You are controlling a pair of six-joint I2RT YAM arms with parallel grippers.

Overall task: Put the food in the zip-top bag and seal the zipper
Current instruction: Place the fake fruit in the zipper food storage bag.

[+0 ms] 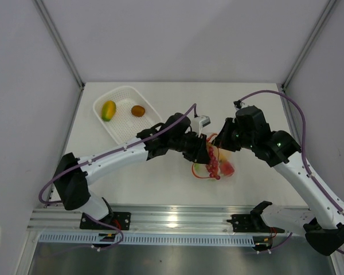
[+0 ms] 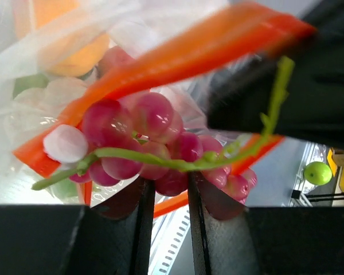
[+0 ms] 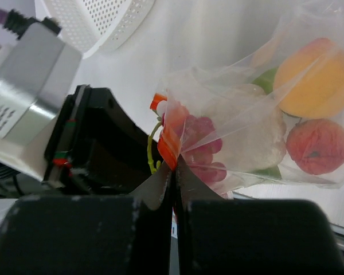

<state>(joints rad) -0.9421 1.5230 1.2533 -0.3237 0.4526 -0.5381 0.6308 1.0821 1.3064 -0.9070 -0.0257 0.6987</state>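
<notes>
Nearest the lens, the left gripper (image 2: 166, 192) is showing its two black fingers with a narrow gap between them, and the lowest grapes of the red grape cluster (image 2: 155, 137) are sitting right at the tips; whether they are pinching it I cannot tell. The zipper (image 2: 183, 54) is arching just above the cluster, and the grapes are hanging at the mouth of the zip-top bag (image 3: 218, 86). The right gripper (image 3: 173, 172) is pressing its jaws together on the zipper at one end of that mouth. Inside the bag, an orange piece (image 3: 312, 77), a peach-coloured piece (image 3: 316, 146) and a white-and-green piece (image 3: 252, 132) are lying close together. Farther out on the table (image 1: 160, 189), the white mesh basket (image 1: 123, 130) is holding the mango (image 1: 108, 110) and the brown piece (image 1: 138, 110), well apart from the bag.
</notes>
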